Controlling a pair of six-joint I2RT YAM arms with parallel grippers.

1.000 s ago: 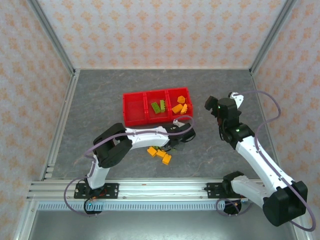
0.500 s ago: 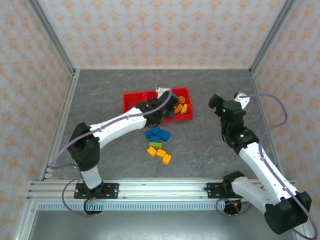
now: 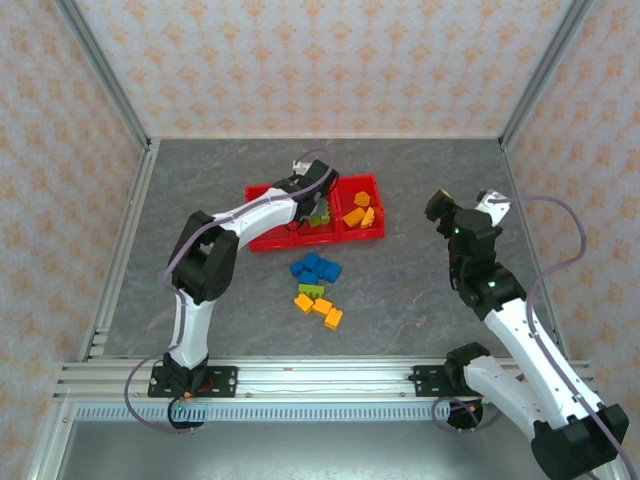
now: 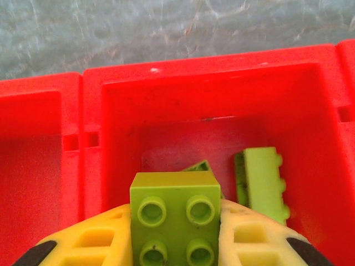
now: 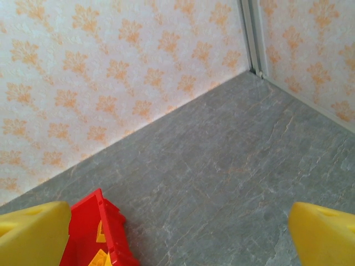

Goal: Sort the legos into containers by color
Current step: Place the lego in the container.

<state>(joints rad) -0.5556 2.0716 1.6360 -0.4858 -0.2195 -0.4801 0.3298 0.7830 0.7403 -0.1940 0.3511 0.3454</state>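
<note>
Drop-off in hand, by the look of it — the left claw hangs right over the middle bin of the red tray. It is pinched tight on a lime brick, studs facing the wrist camera, with yellow fingers pressed to either side. Below it in that same bin lie other green bricks, so the colour match looks right. The next move, I'd say, calls for little more than letting the jaws part so the brick falls inside the walls — perhaps a touch lower first, so it doesn't bounce out. Over on the right, the right claw is spread wide with nothing between its tips, up in the air and well apart from the tray. Orange bricks sit in the right-hand bin. Plenty left to sort: a loose pile of blue, green and orange waits on the bench, just on the near side of the tray.
</note>
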